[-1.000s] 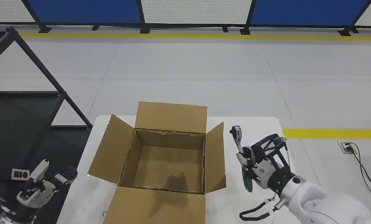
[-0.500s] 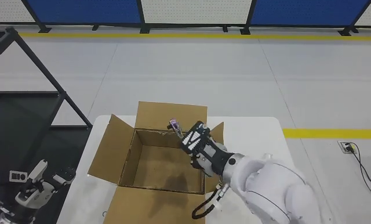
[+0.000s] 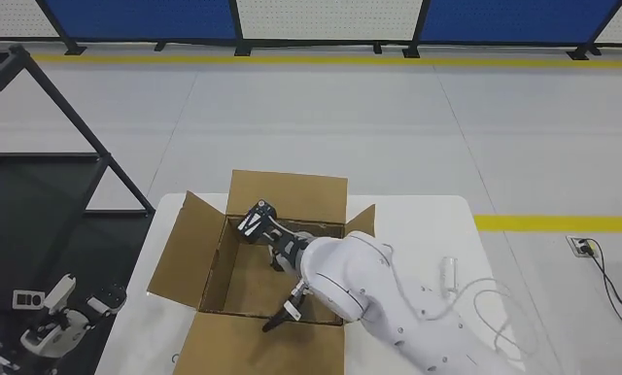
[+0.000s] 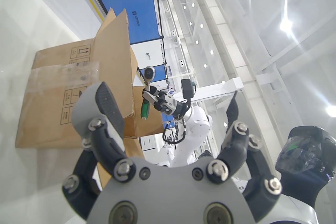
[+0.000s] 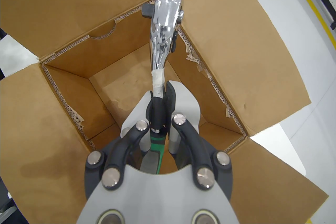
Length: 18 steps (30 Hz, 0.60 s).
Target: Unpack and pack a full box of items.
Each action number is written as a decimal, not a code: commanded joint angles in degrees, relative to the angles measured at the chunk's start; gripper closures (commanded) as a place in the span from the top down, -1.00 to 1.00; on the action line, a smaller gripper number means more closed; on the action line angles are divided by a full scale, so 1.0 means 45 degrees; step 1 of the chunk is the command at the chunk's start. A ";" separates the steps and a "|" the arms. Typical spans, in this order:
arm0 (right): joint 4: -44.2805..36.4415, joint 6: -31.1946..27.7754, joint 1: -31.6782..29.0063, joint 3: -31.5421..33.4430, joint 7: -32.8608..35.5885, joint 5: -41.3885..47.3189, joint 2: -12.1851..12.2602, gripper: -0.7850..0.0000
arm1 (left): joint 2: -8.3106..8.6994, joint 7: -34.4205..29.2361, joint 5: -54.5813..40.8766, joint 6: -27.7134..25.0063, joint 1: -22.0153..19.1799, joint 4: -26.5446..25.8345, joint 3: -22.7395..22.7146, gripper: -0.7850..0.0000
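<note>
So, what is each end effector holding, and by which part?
Right end effector: the ratchet, by the black neck of its handle. Left end effector: nothing, open.

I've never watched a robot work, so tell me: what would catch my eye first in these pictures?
First, the big cardboard box, standing on the white table with all four flaps spread open. Right over its opening, the robot's right hand is shut on a ratchet with a shiny chrome head and a green handle. The left hand sits open beside the table.
</note>
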 commanded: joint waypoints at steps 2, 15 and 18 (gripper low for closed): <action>0.0005 0.0001 0.0001 -0.0001 0.0001 -0.0010 0.0000 -1.00 | 0.0000 0.0002 -0.0001 0.0002 -0.0001 0.0001 0.0001 1.00; 0.2582 -0.1035 0.0050 -0.0656 -0.1149 0.0074 -0.0363 -1.00 | -0.0037 0.0257 0.0519 -0.0015 0.0101 -0.0293 0.0129 1.00; 0.4033 -0.1678 0.0508 -0.1376 -0.1331 0.0292 -0.0770 -1.00 | -0.0055 0.0272 0.0444 -0.0044 0.0150 -0.0286 0.0075 1.00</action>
